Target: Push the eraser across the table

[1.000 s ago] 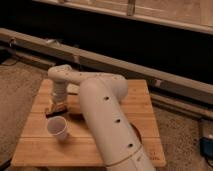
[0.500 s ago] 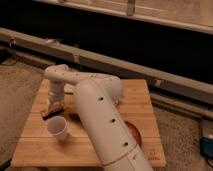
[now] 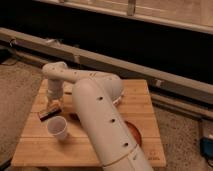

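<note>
The eraser (image 3: 49,114), a small dark flat bar with a tan-reddish face, lies on the left part of the light wooden table (image 3: 35,145). My gripper (image 3: 53,103) hangs down from the white arm (image 3: 95,115) and reaches the table just behind the eraser, touching or almost touching its far side. The arm crosses the middle of the table and hides the surface under it.
A white cup (image 3: 57,128) stands just in front of the eraser, toward the right. A reddish-brown round thing (image 3: 134,132) shows at the arm's right side. Beyond the table's far edge runs a long pale ledge (image 3: 125,65) under a dark wall.
The gripper has shifted left and a little toward the table's near edge. The eraser has slid the same way, staying in front of the gripper. The cup has not moved.
</note>
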You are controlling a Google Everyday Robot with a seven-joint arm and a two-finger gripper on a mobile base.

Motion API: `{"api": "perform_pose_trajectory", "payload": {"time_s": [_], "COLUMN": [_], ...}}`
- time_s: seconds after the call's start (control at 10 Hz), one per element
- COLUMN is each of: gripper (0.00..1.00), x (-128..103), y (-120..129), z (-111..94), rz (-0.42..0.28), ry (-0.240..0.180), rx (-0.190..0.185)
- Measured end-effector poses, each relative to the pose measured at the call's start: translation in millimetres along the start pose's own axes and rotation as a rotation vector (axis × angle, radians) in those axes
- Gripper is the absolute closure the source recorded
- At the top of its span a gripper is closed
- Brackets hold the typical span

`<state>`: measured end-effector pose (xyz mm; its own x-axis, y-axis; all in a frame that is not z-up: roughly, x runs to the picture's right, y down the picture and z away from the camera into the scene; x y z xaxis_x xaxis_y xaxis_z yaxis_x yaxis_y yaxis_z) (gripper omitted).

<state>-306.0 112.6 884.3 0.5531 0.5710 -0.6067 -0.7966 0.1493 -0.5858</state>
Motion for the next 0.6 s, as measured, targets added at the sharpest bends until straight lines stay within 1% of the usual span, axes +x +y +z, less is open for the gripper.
{"api": "perform_pose_trajectory", "payload": {"time_s": [0.2,0.3,0.4,0.6], "gripper": [0.35,0.35,0.35,0.35], "x": [23.8,30.2,33.8,33.1], "y": [-27.8,-36.5,-39.0,-37.2], "z": [-20.9,-25.7,-28.1,-27.6], "rz": [0.018,0.025,0.027,0.025], "ry": [-0.009,-0.012,-0.014,-0.014], "rx": [0.047,0.063,0.069,0.068]}}
